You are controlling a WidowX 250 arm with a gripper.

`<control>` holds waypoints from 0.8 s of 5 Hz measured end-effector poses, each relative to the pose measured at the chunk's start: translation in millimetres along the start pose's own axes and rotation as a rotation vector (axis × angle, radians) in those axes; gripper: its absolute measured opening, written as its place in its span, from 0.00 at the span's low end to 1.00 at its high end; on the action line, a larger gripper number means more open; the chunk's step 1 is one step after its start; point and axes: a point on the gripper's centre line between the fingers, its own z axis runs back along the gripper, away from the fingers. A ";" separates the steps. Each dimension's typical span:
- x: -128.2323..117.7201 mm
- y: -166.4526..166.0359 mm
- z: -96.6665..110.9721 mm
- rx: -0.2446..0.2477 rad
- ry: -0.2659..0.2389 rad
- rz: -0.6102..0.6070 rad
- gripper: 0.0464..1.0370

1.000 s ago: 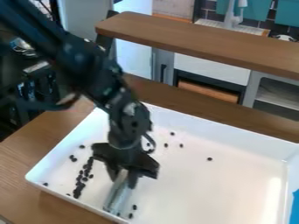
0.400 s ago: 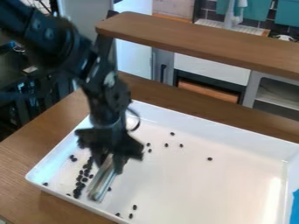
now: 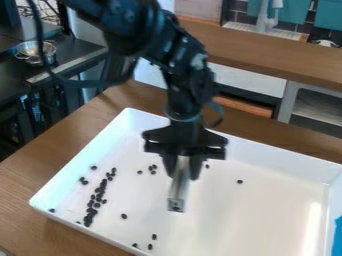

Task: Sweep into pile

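Over the middle-left of the white tray [image 3: 267, 210] hangs the gripper [image 3: 182, 172], shut on a pale, bar-like sweeping tool [image 3: 178, 192] that points down toward the tray floor. Small black pieces [image 3: 99, 197] form a long, narrow cluster near the tray's left side. A few more pieces [image 3: 152, 169] lie just left of the gripper, and single ones are scattered near the front edge, at the left of the tool. I cannot tell whether the tool touches the tray floor.
The tray's raised walls surround the pieces, on a brown wooden table [image 3: 80, 135]. A blue object [image 3: 337, 237] is at the right edge. Behind stand a wooden shelf [image 3: 267, 55] and, at the upper left, a dark counter with a metal bowl [image 3: 35, 50].
The gripper first shifted left with the tool, then moved right and toward the back of the tray. Some pieces near the gripper lie in different places; the left cluster looks much the same.
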 end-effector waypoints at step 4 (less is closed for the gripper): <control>-37.3 23.4 -46.8 0.088 -0.131 -0.110 0.33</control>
